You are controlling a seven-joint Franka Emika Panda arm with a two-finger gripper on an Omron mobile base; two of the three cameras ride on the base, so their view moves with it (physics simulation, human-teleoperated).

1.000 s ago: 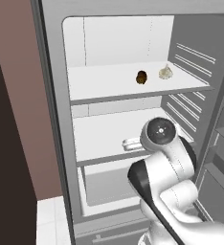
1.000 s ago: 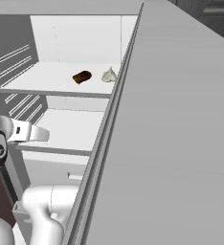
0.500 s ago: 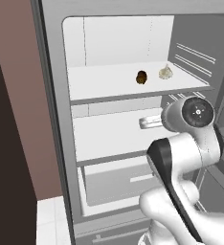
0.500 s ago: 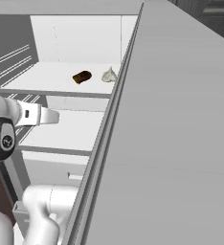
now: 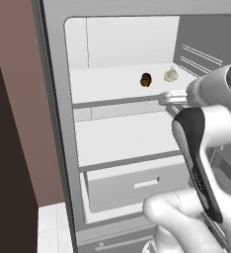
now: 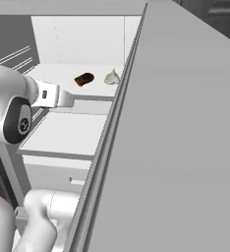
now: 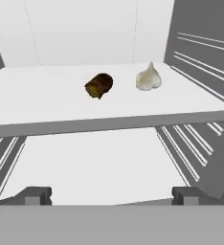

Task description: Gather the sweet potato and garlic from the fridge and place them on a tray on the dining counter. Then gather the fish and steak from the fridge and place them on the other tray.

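While the arm reaches in: the tall light-grey fridge (image 5: 53, 148) stands open, and the white robot arm points into it.
Claw: the two-finger gripper (image 7: 111, 195) is spread wide and holds nothing; its two dark tips show far apart at 6 o'clock in the hand view.
Sweet potato: the small, dark brown, lumpy sweet potato (image 7: 99, 85) lies on the white upper shelf (image 7: 42, 103), at about 12 o'clock from the claw.
Garlic: the pale, cream, pointy garlic bulb (image 7: 148, 78) sits just beside the potato, at its 3 o'clock, not touching it.
Step now: I think the claw is going for the potato first.
How to do it well: rise a bit so the tips clear the shelf edge, go straight in, put one tip on each side of the potato, and do not bump the garlic.
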